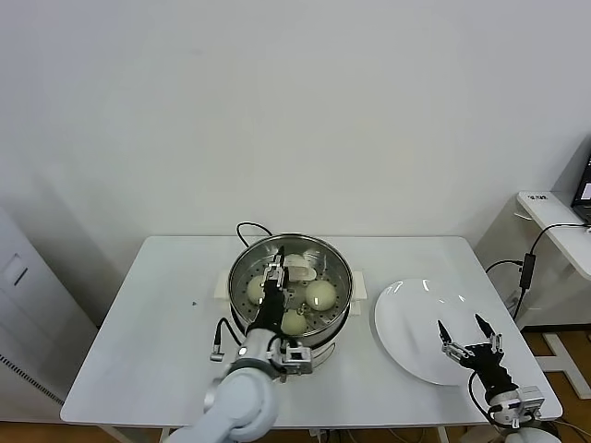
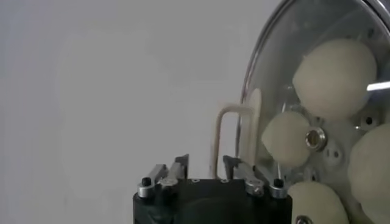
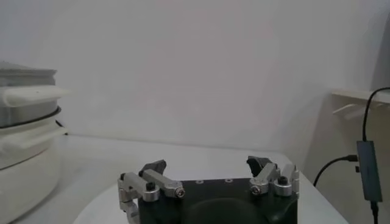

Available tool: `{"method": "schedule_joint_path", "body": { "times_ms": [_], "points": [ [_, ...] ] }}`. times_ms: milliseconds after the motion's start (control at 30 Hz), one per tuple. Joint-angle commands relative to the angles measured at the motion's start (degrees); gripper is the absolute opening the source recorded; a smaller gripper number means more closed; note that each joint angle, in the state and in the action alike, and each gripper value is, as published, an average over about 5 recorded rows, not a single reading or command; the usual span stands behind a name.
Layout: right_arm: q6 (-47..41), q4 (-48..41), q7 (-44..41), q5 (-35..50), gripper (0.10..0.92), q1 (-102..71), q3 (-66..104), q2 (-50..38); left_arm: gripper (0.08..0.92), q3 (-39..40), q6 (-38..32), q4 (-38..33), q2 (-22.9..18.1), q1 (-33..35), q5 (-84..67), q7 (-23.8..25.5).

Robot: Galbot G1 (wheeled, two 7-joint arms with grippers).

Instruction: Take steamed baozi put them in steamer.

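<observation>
White table (image 1: 138,323); left gripper (image 1: 274,273) jaws apart, empty

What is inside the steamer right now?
The steamer holds baozi on its perforated tray; three show in the head view and four in the left wrist view. The left gripper, open, hangs over them and hides part of the tray. The plate is bare.

We see the left arm reaching forward from the bottom centre of the head view, its wrist stretched away from the body and the left gripper (image 1: 274,273) held out at its far end, pointing forward. In the left wrist view its two fingers (image 2: 177,168) stand parted with a gap between them, nothing held. The right gripper (image 1: 468,332) waits low on the right side, fingers spread wide and empty, pointing forward
</observation>
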Motion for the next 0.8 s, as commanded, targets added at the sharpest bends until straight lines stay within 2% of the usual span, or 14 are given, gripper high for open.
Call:
{"method": "schedule_joint_path", "body": {
  "times_ms": [33, 200, 267, 367, 533, 667, 800],
  "points": [
    [-0.4, 0.0, -0.1, 0.4, 0.823, 0.6, 0.0, -0.2, 0.67, -11.7, -13.1, -15.3, 6.5, 4.5, -48.2, 3.4],
    [-2.4, 0.7, 2.4, 2.3, 0.823, 0.4, -1.0, -0.4, 0.796, -24.0, -13.9, -16.4, 7.4, 4.8, -80.6, -7.8],
    [-2.9, 1.2, 3.5, 3.1, 0.823, 0.2, -1.4, -0.6, 0.814, -30.9, -11.3, -15.9, 6.3, 5.4, -91.5, -12.2],
    [-3.8, 1.7, 4.5, 3.9, 0.823, 0.3, -1.7, -1.1, 0.821, -38.9, -8.7, -13.7, 5.2, 7.4, -99.7, -15.4],
    [-3.8, 1.3, 4.1, 7.9, 0.823, 1.6, -2.3, -1.3, 0.823, -44.8, -12.2, -6.4, 6.4, 13.3, -95.7, -15.6],
    [-4.2, 1.4, 3.7, 6.2, 0.823, 2.2, -2.3, -1.0, 0.823, -46.3, -16.1, -0.7, 7.0, 17.2, -87.7, -14.6],
    [-5.2, 1.9, 4.8, 4.4, 0.823, 2.3, -2.2, -0.9, 0.823, -46.4, -17.4, 2.7, 7.5, 20.0, -85.7, -13.3]
  ]
}}
